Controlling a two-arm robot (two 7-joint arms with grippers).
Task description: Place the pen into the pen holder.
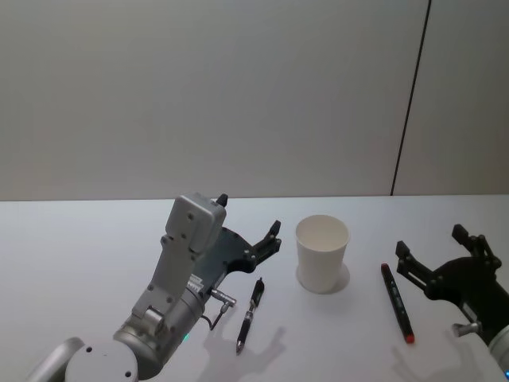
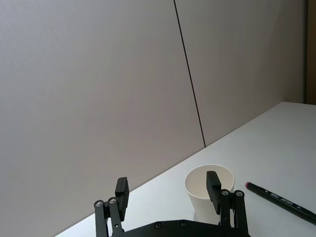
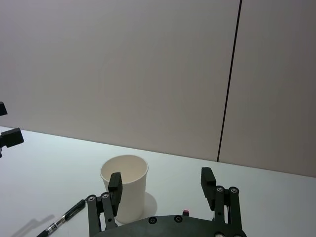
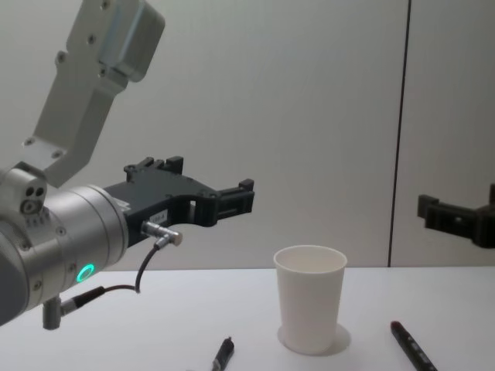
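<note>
Hovering clear of the white tabletop (image 1: 95, 239), at about 9 o'clock from the pen holder (image 1: 322, 253): left tool (image 1: 250, 213), released, fingers (image 2: 121, 191) spread wide and gripping nothing. From the chest view, raised above the cup's rim and pointing toward it.

Standing upright on the tabletop, mouth up, apart from both tools: the pen holder, a plain white paper cup with a rolled rim.

Lying flat at about 8 o'clock from the cup, near it but not touching: black pen (image 1: 250, 314), running roughly along the 12-to-6 line, tip toward 6 o'clock, just below the left tool in the head view.

Lying flat at about 4 o'clock from the cup, well apart from the black pen: red-tipped marker (image 1: 397, 302).

Hanging at about 3 o'clock from the cup, just beyond the marker: right tool (image 1: 432, 240), likewise released, fingers apart, empty.
</note>
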